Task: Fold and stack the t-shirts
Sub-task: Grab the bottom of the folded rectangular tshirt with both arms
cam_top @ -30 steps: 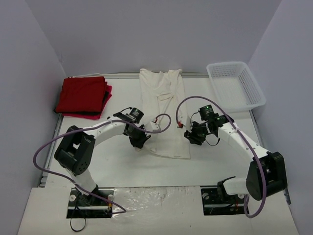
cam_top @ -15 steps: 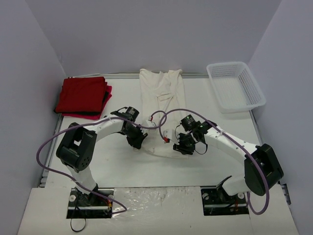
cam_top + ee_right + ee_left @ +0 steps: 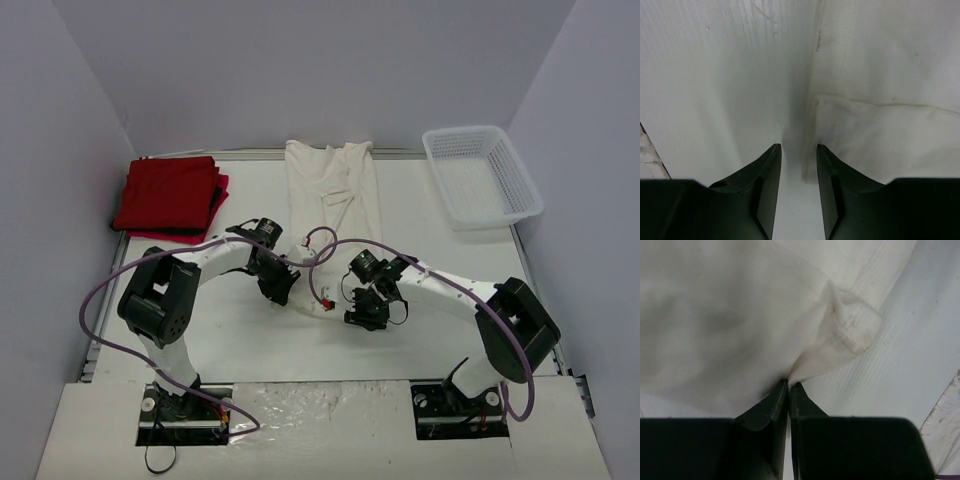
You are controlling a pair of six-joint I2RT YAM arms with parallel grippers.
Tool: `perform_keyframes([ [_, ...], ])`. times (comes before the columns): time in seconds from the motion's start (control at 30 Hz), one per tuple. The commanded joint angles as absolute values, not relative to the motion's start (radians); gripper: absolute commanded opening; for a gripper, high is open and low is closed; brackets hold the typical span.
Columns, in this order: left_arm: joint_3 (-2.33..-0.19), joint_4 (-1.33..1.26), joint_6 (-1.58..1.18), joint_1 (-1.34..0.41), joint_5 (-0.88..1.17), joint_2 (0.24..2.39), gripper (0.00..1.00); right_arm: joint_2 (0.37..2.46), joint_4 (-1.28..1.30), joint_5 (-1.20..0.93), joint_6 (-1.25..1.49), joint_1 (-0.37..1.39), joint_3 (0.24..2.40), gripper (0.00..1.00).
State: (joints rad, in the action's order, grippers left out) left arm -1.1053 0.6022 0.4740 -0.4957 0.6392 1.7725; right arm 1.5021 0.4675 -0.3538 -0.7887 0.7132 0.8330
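Wide white table, and stretched down its middle is the big cream-white t-shirt, collar end at the far edge and hem end toward the arms. It is narrowed lengthwise, with folds showing across its far half. Over at the far left sits the stack of red t-shirts, folded flat, well apart from the cream one. Far right, the white mesh basket stands against the wall.

Both arms are reaching in to the near end of the cream shirt. The left arm curves in from the left and the right arm sweeps in from the right, so the two grippers sit near each other on either side of the hem.

The left gripper is right on the shirt's near left corner. From the left wrist, its jaws are pressed together, pinching a puckered bit of the cream cloth right at the tips.

The right gripper is low over the shirt's right edge. From the right wrist, the jaws stand narrowly apart, with the fingertips straddling the line where the cloth meets bare table; nothing is clamped between them. A folded layer with a hem seam lies just right of that gap.
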Motion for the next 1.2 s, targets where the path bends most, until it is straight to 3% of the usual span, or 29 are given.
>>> perform_keyframes([
  [0.0,-1.137,0.629,0.483,-0.482,0.661,1.773,0.02,1.538,0.466,-0.322,-0.767,0.733,0.827,0.31],
  [0.57,-1.121,0.637,0.499,-0.468,0.678,1.773,0.02,1.624,0.338,-0.221,-0.738,0.753,0.782,0.30],
  [0.7,-1.121,0.643,0.506,-0.469,0.680,1.785,0.02,1.649,0.302,-0.193,-0.704,0.758,0.773,0.22],
  [0.87,-1.124,0.649,0.512,-0.469,0.676,1.787,0.02,1.686,0.304,-0.144,-0.674,0.759,0.801,0.00],
  [1.17,-1.117,0.655,0.520,-0.463,0.670,1.773,0.02,1.671,0.340,-0.178,-0.640,0.762,0.807,0.00],
])
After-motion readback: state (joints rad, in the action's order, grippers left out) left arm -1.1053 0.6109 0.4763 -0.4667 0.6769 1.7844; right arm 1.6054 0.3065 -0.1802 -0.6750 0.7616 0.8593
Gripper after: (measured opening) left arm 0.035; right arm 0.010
